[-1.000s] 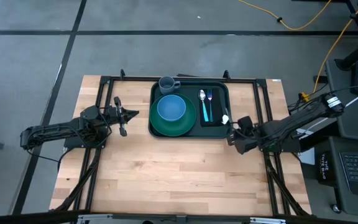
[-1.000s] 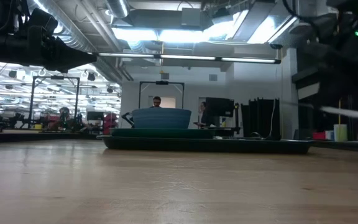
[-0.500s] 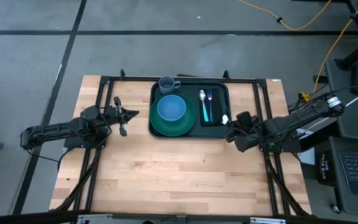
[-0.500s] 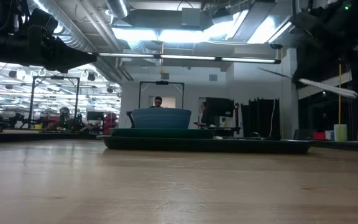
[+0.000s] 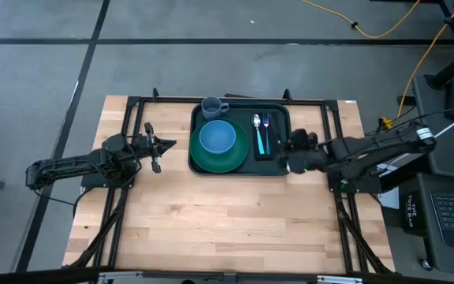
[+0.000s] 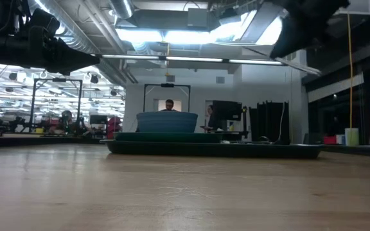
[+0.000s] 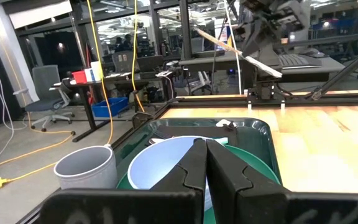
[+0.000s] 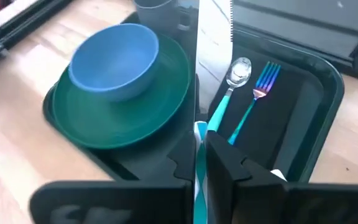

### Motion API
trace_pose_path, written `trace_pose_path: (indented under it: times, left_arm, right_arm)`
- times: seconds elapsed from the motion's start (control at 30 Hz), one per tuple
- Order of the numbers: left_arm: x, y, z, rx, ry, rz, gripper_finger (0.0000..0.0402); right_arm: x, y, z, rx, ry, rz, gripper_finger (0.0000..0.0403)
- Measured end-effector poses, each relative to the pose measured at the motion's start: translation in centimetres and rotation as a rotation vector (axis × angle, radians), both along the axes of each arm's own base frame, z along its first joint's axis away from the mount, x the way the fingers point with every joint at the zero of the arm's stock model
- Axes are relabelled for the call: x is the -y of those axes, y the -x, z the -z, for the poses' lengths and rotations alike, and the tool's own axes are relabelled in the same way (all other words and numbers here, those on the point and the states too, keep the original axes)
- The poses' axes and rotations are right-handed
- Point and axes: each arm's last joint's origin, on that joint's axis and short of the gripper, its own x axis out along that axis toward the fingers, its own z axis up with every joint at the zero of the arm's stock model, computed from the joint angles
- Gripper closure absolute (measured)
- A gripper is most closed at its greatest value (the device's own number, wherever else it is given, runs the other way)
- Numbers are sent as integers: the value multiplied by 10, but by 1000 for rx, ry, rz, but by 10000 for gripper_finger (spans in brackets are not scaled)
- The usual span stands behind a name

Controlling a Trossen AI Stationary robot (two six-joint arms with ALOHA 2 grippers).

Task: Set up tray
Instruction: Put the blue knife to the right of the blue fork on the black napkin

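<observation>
The dark green tray lies flat on the table's far middle. On it sit a round green plate with a blue bowl, a grey cup, and a black napkin bearing a spoon and a fork. My right gripper hovers at the tray's right near corner, shut on a knife with a white serrated blade. My left gripper waits shut, left of the tray. My right gripper pinches the knife by its handle end between the two fingers. The white blade sticks out forward past the fingertips, toward the tray. The knife is lifted clear of the table and slants in the air.
Bare wooden tabletop spreads across the near half. A black frame runs around the table's edges. Desks, cables and people show in the room beyond.
My right gripper has moved up and toward the table's left and far edge, from beside the tray's right near corner to over that corner. The knife has travelled with it, rising well above the table.
</observation>
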Motion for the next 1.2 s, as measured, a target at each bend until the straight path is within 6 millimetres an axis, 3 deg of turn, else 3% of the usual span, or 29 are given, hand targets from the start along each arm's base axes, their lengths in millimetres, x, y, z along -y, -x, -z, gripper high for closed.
trace_pose_path:
  times: [0.53, 0.8, 1.2]
  left_arm:
    - [0, 0, 0, 0, 0, 0, 398]
    - [0, 0, 0, 0, 0, 0, 398]
    - [0, 0, 0, 0, 0, 0, 398]
  right_arm:
    - [88, -37, -2, -88, -212, 253, 380]
    - [134, -36, 6, -182, -367, 380, 379]
    - [166, -49, 41, -244, -466, 450, 380]
